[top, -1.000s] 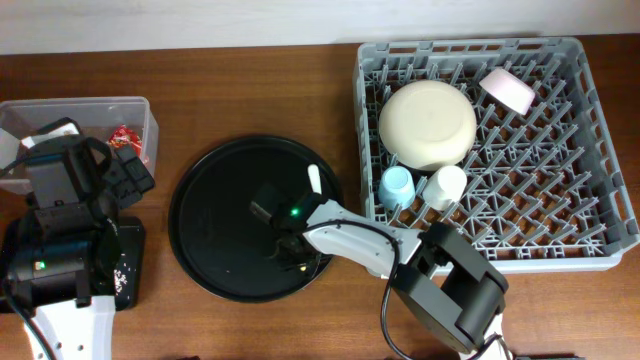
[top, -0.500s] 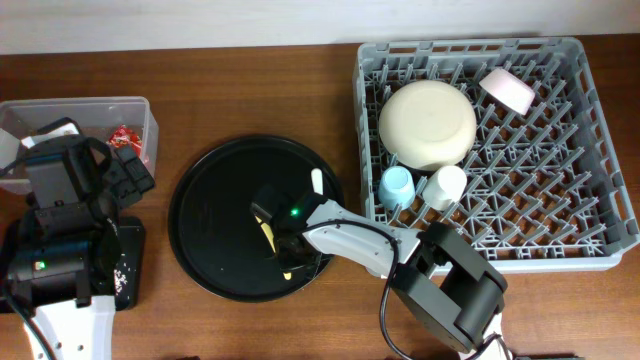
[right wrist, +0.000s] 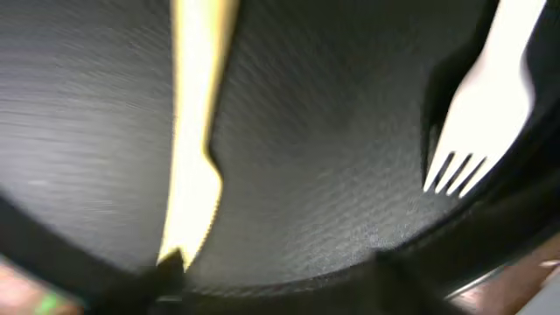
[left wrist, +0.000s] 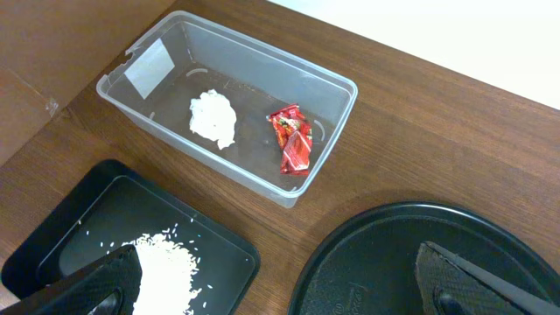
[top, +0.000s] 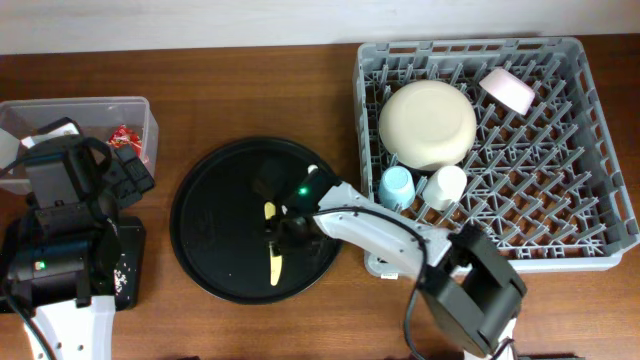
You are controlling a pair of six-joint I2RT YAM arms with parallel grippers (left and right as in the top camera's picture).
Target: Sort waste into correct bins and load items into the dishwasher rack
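Note:
The grey dishwasher rack (top: 480,48) holds the cream plate (top: 427,123), pink bowl (top: 509,90), blue cup (top: 397,186) and white cup (top: 446,185). My right gripper (top: 284,228) is open, low over the round black tray (top: 215,190). A thin yellow utensil (top: 273,262) lies flat there; in the right wrist view the utensil (right wrist: 197,122) ends beside my left fingertip (right wrist: 166,262). A pale fork (right wrist: 477,105) lies to the right. My left gripper (left wrist: 280,293) is open and empty. The clear tub (left wrist: 346,87) holds the tissue (left wrist: 213,118) and red sachet (left wrist: 291,140). Rice (left wrist: 162,262) lies in the shallow black tray (left wrist: 96,219).
The left arm's body (top: 60,230) covers much of the tub and the shallow black tray (top: 128,265) from above. The round tray's rim (left wrist: 350,254) lies close to the shallow tray. The fork's pale end (top: 313,172) shows near the round tray's right edge.
My right gripper has moved up over the round tray. The yellow utensil, mostly hidden under it one second ago, now lies partly uncovered on the tray. The left arm has not moved.

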